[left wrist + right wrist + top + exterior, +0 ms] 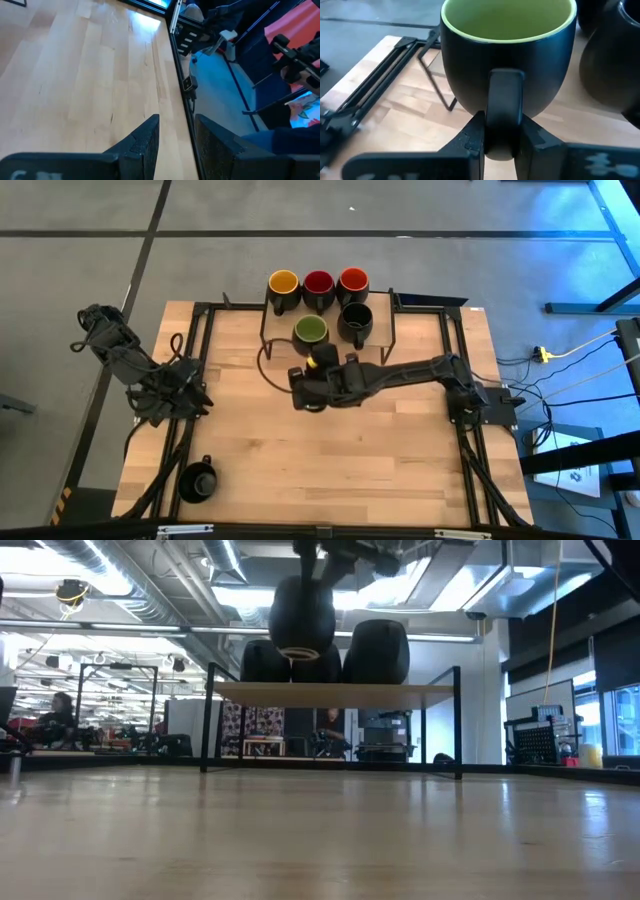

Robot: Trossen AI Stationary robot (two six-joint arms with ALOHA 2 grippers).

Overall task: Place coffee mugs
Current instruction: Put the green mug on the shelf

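The table [330, 450] is a pale butcher-block top of glued wooden strips, framed by black metal rails and standing on a grey floor crossed by dark seams.

At the left edge the left gripper [188, 402] hangs over the rail with its fingers [145, 142] spread apart and nothing between them. Near the left front corner a black-inside mug [198, 481] sits alone on the wood.

At the far middle stands the wooden shelf [335, 692] on thin black legs. On it, a back row runs left to right: the yellow-inside mug [284, 288], the red-inside mug [318, 288], the orange-red-inside mug [353, 285]. In front of them the green-inside mug [507, 55] is above the shelf's near edge, with another black mug [356, 323] just to its right.

The right gripper [502, 137], reaching in from the right side, pinches the green-inside mug's handle; the mug is lifted clear of the shelf.

Beyond the table, the low view shows an open workshop with ceiling ducts, strip lights, benches and racks, and a seated person [60, 712] far left.
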